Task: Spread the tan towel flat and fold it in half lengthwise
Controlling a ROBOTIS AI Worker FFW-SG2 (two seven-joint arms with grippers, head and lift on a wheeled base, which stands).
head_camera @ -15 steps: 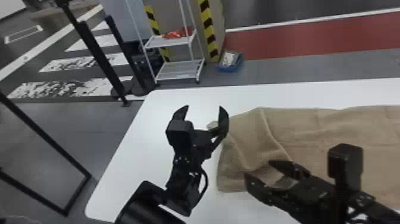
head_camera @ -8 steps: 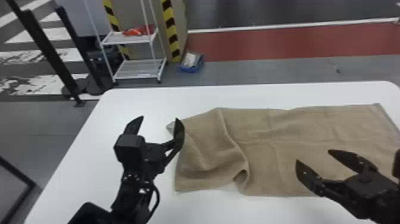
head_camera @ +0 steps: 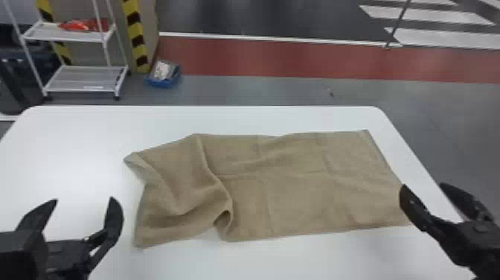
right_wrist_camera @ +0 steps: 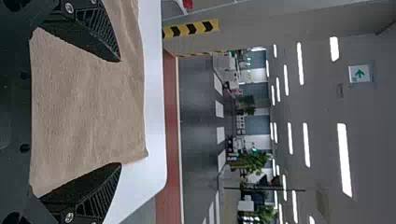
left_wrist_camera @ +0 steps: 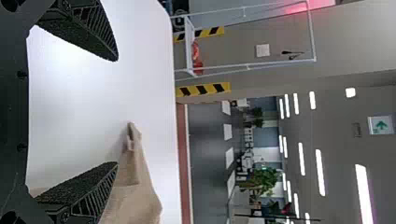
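In the head view the tan towel (head_camera: 297,186) lies on the white table, fairly flat on its right part, with its left part folded over and rumpled into a raised ridge. My left gripper (head_camera: 83,208) is open left of the towel's near left corner, holding nothing. My right gripper (head_camera: 428,190) stands open at the towel's right edge, also empty. In the left wrist view, part of the towel (left_wrist_camera: 133,191) shows beside the open left gripper (left_wrist_camera: 116,112). The right wrist view has the towel (right_wrist_camera: 88,102) beyond and between the fingers of the open right gripper (right_wrist_camera: 120,112).
The white table (head_camera: 93,130) has rounded far corners. Behind it on the floor stand a white wire shelf (head_camera: 89,78) and a blue bin (head_camera: 162,76), well beyond the table's far edge.
The head view has swung to the right. My grippers have drawn apart, the left one now clear of the towel's left end and the right one at its right end. Both have stayed open.
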